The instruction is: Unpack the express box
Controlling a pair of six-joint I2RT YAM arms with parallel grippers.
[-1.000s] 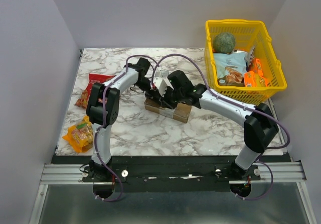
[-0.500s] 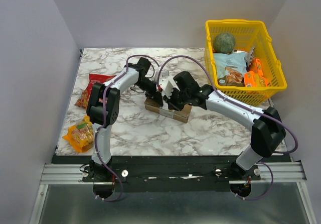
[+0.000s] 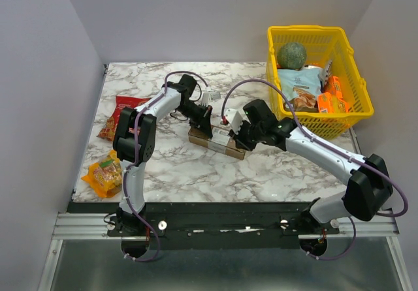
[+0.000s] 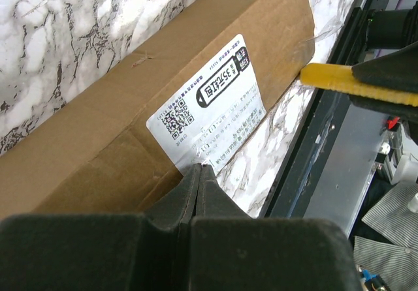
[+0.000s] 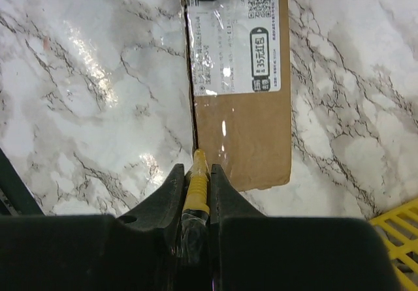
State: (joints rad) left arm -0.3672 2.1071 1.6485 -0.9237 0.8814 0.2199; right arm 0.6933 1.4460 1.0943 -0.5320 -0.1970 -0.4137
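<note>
The express box (image 3: pixel 219 142) is a brown carton with a white label (image 5: pixel 238 40), lying mid-table. My left gripper (image 3: pixel 208 128) is shut, its tips (image 4: pixel 198 167) pressing down at the label's edge on the box (image 4: pixel 130 108). My right gripper (image 3: pixel 236 133) is shut on a yellow cutter (image 5: pixel 197 180). The cutter's tip touches the box's long edge near its right end (image 5: pixel 241 128). The cutter also shows in the left wrist view (image 4: pixel 339 79) at the box's far corner.
A yellow basket (image 3: pixel 356 111) stands at the back right, holding a green round item (image 3: pixel 291 55) and snack bags. A red snack bag (image 3: pixel 117 111) and an orange one (image 3: pixel 104 173) lie at the table's left.
My right gripper has drawn the yellow cutter rightward along the box, from near the left gripper to the box's right end. The left gripper has stayed on the box.
</note>
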